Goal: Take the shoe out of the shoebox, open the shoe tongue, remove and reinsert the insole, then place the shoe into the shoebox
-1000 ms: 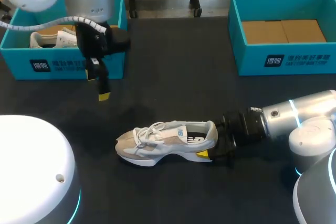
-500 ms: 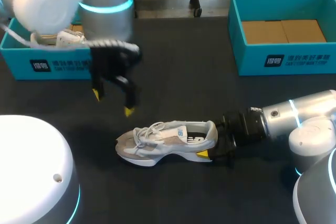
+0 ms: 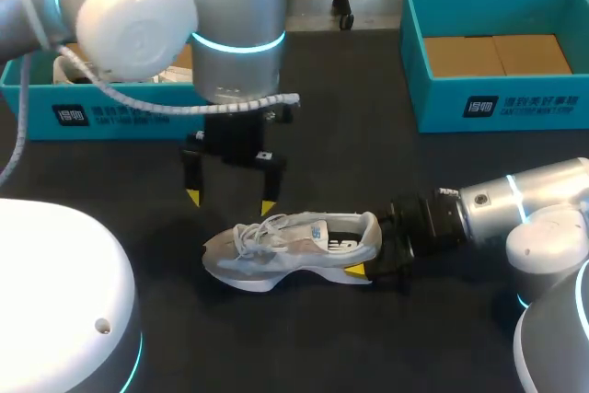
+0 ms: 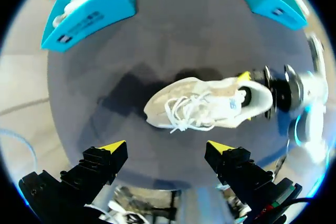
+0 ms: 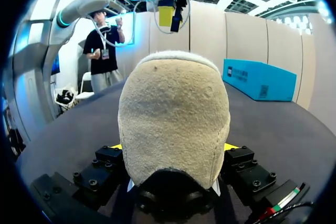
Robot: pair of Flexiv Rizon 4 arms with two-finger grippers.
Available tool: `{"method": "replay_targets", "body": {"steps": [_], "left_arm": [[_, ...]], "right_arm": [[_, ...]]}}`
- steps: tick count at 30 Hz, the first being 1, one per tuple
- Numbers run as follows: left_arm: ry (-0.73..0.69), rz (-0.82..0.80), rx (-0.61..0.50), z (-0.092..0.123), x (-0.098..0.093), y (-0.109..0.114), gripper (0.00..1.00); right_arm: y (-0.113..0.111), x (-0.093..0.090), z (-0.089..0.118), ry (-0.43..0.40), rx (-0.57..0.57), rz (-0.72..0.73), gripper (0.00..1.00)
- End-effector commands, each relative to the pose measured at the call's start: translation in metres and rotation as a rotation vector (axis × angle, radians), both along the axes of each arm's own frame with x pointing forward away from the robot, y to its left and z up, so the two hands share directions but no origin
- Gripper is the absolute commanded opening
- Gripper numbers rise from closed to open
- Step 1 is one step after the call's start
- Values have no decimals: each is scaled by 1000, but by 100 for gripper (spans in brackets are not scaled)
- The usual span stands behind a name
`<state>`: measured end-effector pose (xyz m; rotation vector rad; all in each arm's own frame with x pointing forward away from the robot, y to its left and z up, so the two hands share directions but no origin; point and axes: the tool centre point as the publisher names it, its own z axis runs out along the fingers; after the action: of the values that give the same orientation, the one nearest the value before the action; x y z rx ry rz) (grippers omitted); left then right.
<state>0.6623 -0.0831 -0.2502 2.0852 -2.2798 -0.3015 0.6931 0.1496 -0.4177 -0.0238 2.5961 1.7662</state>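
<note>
A white and beige shoe (image 3: 290, 246) lies on its sole on the black table, toe pointing left. My right gripper (image 3: 375, 250) comes in low from the right and is shut on the shoe's heel, one yellow tip on each side. In the right wrist view the beige heel (image 5: 173, 114) fills the space between the right gripper's (image 5: 173, 148) fingers. My left gripper (image 3: 230, 202) hangs open just above and behind the laces, touching nothing. In the left wrist view the shoe (image 4: 199, 109) lies ahead of the left gripper's (image 4: 167, 146) spread fingers.
A teal shoebox (image 3: 92, 117) at the back left holds another white shoe (image 3: 66, 69). A second teal shoebox (image 3: 497, 103) with a brown cardboard floor stands at the back right. My left arm's thick links overhang the left part of the table.
My left gripper has swung from beside the left shoebox to the right and forward, turning its fingers, and now hangs over the shoe's laces. The right arm and the shoe have not moved.
</note>
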Motion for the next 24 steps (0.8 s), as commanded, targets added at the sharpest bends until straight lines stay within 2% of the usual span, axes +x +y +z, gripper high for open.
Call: {"method": "replay_targets", "body": {"steps": [1, 6, 10, 15, 24], "left_arm": [[29, 248, 72, -1, 4, -7, 100], [29, 248, 72, -1, 4, -7, 100], [8, 152, 133, -17, 3, -38, 100], [-5, 105, 197, -34, 13, -78, 100], [-40, 107, 243, -49, 18, -121, 100]], "right_arm": [[2, -4, -5, 0, -3, -2, 0], [2, -4, -5, 0, -3, -2, 0], [2, -4, -5, 0, -3, -2, 0], [2, -4, -5, 0, -3, -2, 0], [2, -4, -5, 0, -3, -2, 0]]}}
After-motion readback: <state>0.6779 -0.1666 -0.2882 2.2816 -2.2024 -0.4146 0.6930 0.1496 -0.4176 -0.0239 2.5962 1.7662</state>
